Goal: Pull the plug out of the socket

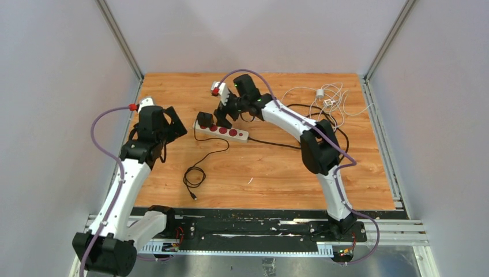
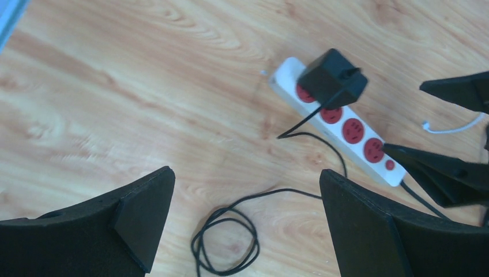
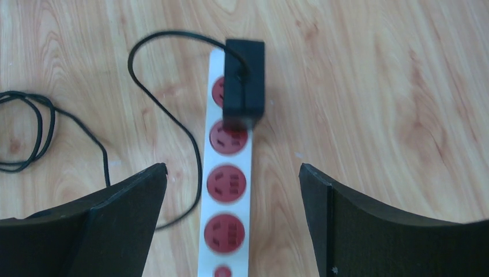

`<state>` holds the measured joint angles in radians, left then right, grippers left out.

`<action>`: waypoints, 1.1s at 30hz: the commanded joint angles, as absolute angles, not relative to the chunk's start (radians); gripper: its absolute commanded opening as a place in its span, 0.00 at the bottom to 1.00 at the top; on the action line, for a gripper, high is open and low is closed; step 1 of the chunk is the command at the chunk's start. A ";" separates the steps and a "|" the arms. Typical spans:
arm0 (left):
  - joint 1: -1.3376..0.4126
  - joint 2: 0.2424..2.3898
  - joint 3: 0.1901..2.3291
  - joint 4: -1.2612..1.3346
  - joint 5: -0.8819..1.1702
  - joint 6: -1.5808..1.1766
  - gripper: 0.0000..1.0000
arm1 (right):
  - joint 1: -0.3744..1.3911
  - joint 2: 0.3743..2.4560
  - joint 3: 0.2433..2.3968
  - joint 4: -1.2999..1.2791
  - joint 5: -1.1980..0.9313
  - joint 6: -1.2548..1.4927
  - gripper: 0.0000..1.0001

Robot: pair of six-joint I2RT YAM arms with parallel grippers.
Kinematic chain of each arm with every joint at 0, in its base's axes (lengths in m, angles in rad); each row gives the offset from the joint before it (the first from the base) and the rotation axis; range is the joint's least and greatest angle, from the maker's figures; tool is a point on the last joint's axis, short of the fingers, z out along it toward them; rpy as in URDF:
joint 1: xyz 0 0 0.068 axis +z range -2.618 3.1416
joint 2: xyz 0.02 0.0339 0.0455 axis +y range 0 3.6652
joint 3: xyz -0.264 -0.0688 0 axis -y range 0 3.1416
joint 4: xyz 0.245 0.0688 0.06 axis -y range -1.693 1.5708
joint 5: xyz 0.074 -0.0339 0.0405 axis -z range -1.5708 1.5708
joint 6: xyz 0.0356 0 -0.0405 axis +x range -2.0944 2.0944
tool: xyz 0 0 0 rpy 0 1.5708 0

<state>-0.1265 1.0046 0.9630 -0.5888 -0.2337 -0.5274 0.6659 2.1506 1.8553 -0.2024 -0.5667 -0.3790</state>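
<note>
- The socket (image 1: 224, 131) lies mid-table, with the black plug (image 1: 204, 119) in its left-end outlet.
- Right gripper (image 3: 233, 173): fingers apart over the socket.
- Left gripper (image 2: 247, 190): fingers apart, empty, further left.
- Coiled black cord (image 1: 194, 176) nearer; white cables (image 1: 328, 101) far right.

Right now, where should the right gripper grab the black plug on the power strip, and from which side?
Take the black plug by its two flat sides, coming in at a slant from the right. It stands upright in the end outlet of the socket, and the open right gripper is lined up across the strip's width.

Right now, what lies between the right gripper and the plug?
Only the socket, with a free red outlet; the right wrist view shows it.
</note>
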 commanded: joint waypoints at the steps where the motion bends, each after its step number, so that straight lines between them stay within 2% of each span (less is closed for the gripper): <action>1: -0.123 0.895 0.881 -0.670 -0.384 -0.624 1.00 | 0.714 2.277 2.027 -0.213 -0.590 -0.421 0.90; 8: -0.123 0.848 0.833 -0.671 -0.391 -0.653 1.00 | 0.722 2.480 2.249 -0.210 -0.569 -0.325 0.91; 14: -0.121 0.888 0.826 -0.635 -0.380 -0.660 1.00 | 0.745 2.536 2.264 -0.191 -0.589 -0.308 0.87; 15: -0.121 0.895 0.823 -0.621 -0.373 -0.662 1.00 | 0.748 2.546 2.271 -0.185 -0.589 -0.306 0.81; 17: -0.121 0.912 0.818 -0.595 -0.362 -0.670 1.00 | 0.752 2.571 2.292 -0.166 -0.588 -0.287 0.62; 21: -0.105 0.966 0.818 -0.538 -0.331 -0.672 1.00 | 0.752 2.609 2.339 -0.159 -0.589 -0.249 0.36; 24: -0.076 1.019 0.818 -0.486 -0.274 -0.677 1.00 | 0.751 2.591 2.304 -0.162 -0.609 -0.263 0.20; 28: -0.017 1.113 0.812 -0.400 -0.147 -0.690 1.00 | 0.749 2.529 2.209 -0.163 -0.616 -0.306 0.08; 33: 0.111 1.289 0.814 -0.257 0.086 -0.705 0.97 | 0.732 2.446 2.092 -0.163 -0.670 -0.352 0.03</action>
<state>0.0410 1.1725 0.8223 -0.3965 -0.1246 -0.6838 0.7395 2.5286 2.1788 -0.1188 -0.5980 -0.3050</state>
